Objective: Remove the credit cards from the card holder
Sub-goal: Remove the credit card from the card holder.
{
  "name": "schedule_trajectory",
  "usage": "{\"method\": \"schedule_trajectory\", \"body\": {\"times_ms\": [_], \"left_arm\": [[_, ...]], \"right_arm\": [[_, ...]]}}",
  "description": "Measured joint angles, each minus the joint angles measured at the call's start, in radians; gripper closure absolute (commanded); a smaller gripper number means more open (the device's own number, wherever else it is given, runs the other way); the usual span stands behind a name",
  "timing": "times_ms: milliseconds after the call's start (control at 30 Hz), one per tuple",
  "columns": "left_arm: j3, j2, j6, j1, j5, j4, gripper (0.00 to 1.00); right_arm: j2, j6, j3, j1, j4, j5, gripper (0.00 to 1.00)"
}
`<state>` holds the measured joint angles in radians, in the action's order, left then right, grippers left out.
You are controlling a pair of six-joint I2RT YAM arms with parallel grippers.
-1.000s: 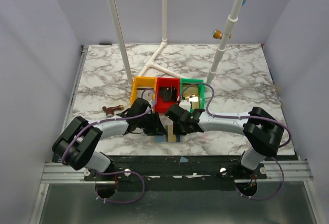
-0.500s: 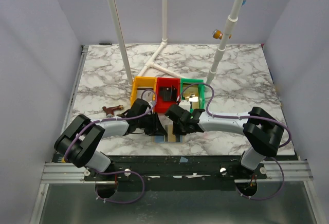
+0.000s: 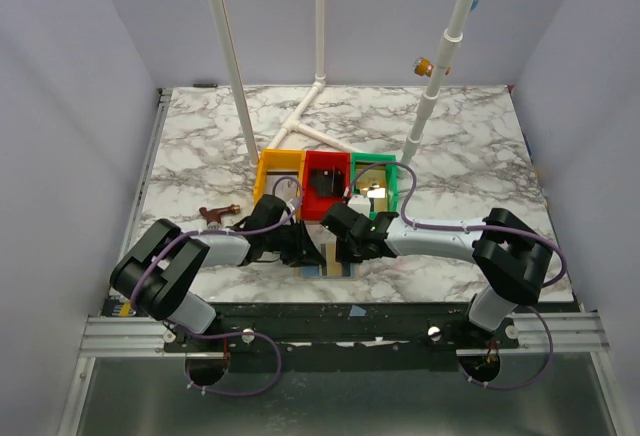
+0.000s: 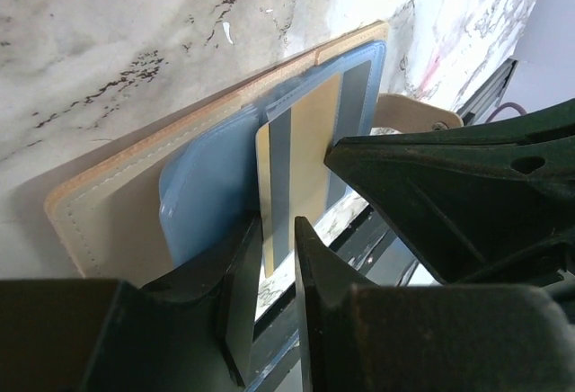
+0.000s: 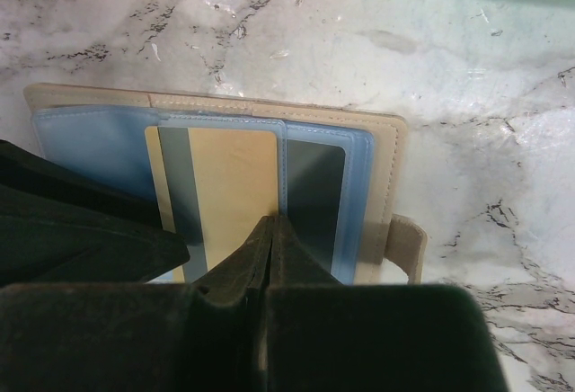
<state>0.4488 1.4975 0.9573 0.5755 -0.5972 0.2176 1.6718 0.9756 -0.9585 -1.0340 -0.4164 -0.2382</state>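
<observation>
The card holder (image 3: 329, 267) lies open near the table's front edge, tan outside (image 4: 117, 221) and pale blue inside (image 5: 90, 140). A gold-tan credit card (image 4: 310, 149) with a grey stripe sticks partly out of its pocket and also shows in the right wrist view (image 5: 234, 185). A dark card (image 5: 314, 190) sits in the other pocket. My left gripper (image 4: 277, 230) stands narrowly open astride the gold card's protruding end. My right gripper (image 5: 272, 221) is shut, its tips resting at the gold card's edge on the holder.
Yellow (image 3: 280, 161), red (image 3: 322, 160) and green (image 3: 373, 160) trays stand just behind the holder. The red one holds a black object (image 3: 322, 184), and the green one holds something shiny gold-tan (image 3: 370, 178). White pipes (image 3: 300, 121) rise behind. A small brown object (image 3: 213, 214) lies at the left.
My left arm has shifted a little to the right toward the holder. The right arm and the holder have not visibly moved.
</observation>
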Motion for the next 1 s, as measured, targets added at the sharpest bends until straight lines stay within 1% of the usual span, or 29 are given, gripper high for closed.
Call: {"method": "schedule_trajectory", "body": {"times_ms": [233,433,533,767,867,933,1000], "left_arm": [[-0.027,0.025,0.042,-0.007,-0.029,0.069,0.86],[-0.038,0.027,0.058,-0.013,-0.037,0.089,0.94],[-0.042,0.027,0.061,-0.019,-0.048,0.097,0.96],[-0.061,0.027,0.065,-0.034,-0.068,0.133,0.98],[-0.064,0.027,0.065,-0.039,-0.072,0.140,0.95],[-0.065,0.027,0.065,-0.040,-0.074,0.141,0.90],[-0.065,0.026,0.065,-0.040,-0.073,0.142,0.90]], "right_arm": [[0.000,0.000,0.000,0.000,0.000,0.000,0.99],[0.000,0.000,0.000,0.000,0.000,0.000,0.99],[0.000,0.000,0.000,0.000,0.000,0.000,0.99],[0.000,0.003,0.002,0.000,0.004,0.000,0.99],[0.000,0.004,0.003,0.000,0.007,0.000,0.99],[0.000,0.004,0.003,0.000,0.007,0.000,0.99],[0.000,0.005,0.004,0.000,0.008,0.000,0.99]]}}
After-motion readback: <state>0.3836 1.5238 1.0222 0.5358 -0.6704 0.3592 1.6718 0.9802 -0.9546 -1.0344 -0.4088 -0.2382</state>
